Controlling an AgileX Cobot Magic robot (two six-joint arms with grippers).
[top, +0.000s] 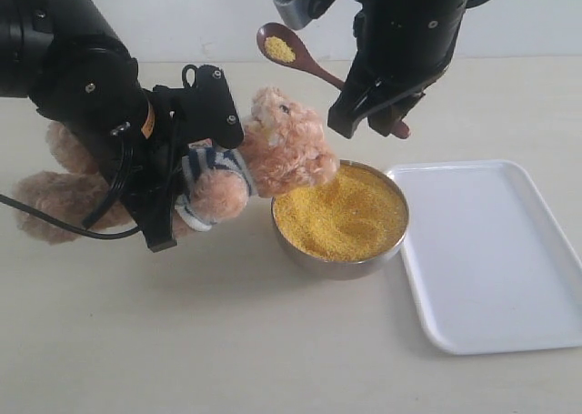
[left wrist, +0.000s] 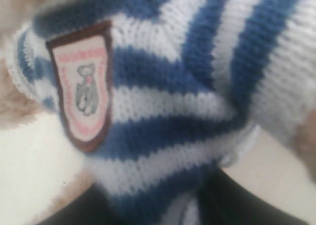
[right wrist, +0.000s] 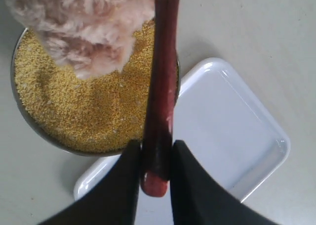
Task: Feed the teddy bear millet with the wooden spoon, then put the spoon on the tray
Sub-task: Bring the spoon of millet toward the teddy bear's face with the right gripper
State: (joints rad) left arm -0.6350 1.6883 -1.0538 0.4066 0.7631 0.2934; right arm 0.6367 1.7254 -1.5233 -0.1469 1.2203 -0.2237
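On the pale surface, beside the white tray, the teddy bear is being clamped at its striped torso by the left claw, head over the steel bowl of millet, while the grain-loaded wooden spoon is being pinched by its handle in the right claw above it.

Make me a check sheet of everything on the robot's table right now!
Surface: pale table.
Job's things: teddy bear leaning over a steel bowl full of millet; wooden spoon up above its head, carrying some grain; white tray beside the bowl, empty.
Clutter: nothing seen.
Grippers: left gripper shut on the bear's striped shirt; right gripper shut on the spoon handle.
Cables: black cable trailing by the left arm.
Surroundings: plain light wall.
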